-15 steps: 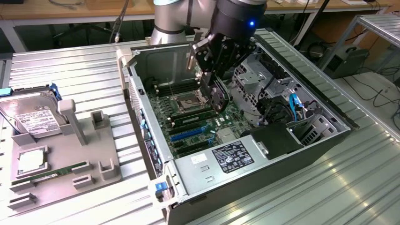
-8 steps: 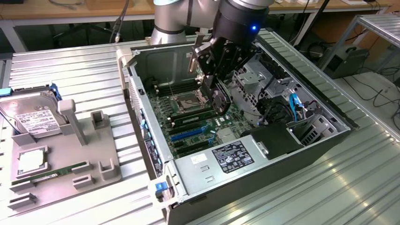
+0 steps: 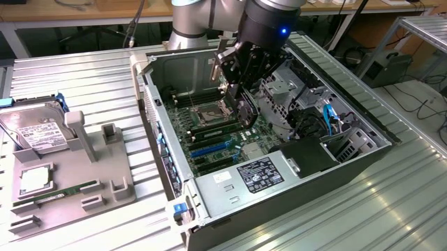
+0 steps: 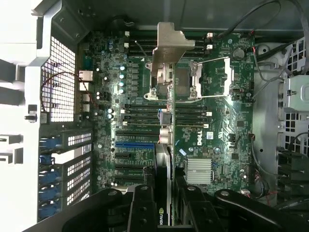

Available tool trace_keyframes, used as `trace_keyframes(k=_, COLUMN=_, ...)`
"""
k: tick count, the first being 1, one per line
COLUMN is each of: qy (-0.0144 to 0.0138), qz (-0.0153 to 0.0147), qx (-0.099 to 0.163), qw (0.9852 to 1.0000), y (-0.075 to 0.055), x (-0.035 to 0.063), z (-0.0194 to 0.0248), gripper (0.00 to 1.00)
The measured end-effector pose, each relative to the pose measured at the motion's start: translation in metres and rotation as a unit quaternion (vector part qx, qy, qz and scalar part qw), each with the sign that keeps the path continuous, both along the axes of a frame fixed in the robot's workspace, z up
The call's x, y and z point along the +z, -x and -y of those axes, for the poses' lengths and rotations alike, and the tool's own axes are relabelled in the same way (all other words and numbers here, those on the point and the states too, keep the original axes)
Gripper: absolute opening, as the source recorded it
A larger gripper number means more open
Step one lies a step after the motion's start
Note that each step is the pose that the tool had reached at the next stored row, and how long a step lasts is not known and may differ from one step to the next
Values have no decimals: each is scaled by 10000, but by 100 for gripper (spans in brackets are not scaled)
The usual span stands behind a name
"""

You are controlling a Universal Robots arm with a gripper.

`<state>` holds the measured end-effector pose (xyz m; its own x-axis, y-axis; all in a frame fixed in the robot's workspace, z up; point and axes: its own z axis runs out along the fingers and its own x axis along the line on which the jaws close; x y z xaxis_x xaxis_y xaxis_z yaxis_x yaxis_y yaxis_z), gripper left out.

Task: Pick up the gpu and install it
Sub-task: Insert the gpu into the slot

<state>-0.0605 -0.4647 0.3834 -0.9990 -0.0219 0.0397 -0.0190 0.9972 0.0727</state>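
Observation:
The gpu (image 3: pixel 246 111), a thin dark card, hangs edge-on inside the open computer case (image 3: pixel 367 133), above the green motherboard (image 3: pixel 209 130). Its silvery bracket (image 3: pixel 218 61) points toward the case's rear wall. My gripper (image 3: pixel 243 78) is shut on the card's upper edge. In the wrist view the gpu (image 4: pixel 165 159) runs as a narrow strip from between my black fingers (image 4: pixel 140 208) out to the bracket (image 4: pixel 169 46). It hovers over the motherboard (image 4: pixel 217 140), beside the blue expansion slot (image 4: pixel 135 144) and above the processor socket (image 4: pixel 186 79).
On the exterior view's left a grey fixture (image 3: pixel 112 183) holds a hard drive (image 3: pixel 35 128), a green memory stick (image 3: pixel 59 192) and a processor chip (image 3: pixel 35 180). Inside the case are a power supply (image 3: pixel 255 175), drive cages (image 3: pixel 279 89) and cables (image 3: pixel 328 117).

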Motion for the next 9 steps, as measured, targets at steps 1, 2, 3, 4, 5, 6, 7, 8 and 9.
trace_keyframes(k=1, qy=0, qz=0, qx=0, qw=10000, y=0, x=0, z=0, gripper=26)
trace_keyframes(k=2, qy=0, qz=0, qx=0, qw=10000, y=0, x=0, z=0, gripper=26)
trace_keyframes(k=3, qy=0, qz=0, qx=0, qw=10000, y=0, x=0, z=0, gripper=26)
trace_keyframes(k=4, qy=0, qz=0, qx=0, qw=10000, y=0, x=0, z=0, gripper=26)
trace_keyframes(k=5, qy=0, qz=0, qx=0, qw=10000, y=0, x=0, z=0, gripper=26)
trace_keyframes(k=6, qy=0, qz=0, qx=0, qw=10000, y=0, x=0, z=0, gripper=26)
trace_keyframes(k=7, qy=0, qz=0, qx=0, qw=10000, y=0, x=-1, z=0, gripper=26)
trace_keyframes(k=8, qy=-1, qz=1, qx=15, qw=10000, y=-1, x=-7, z=-6, gripper=26)
trace_keyframes(k=9, qy=-1, qz=2, qx=163, qw=9999, y=0, x=-12, z=-6, gripper=26)
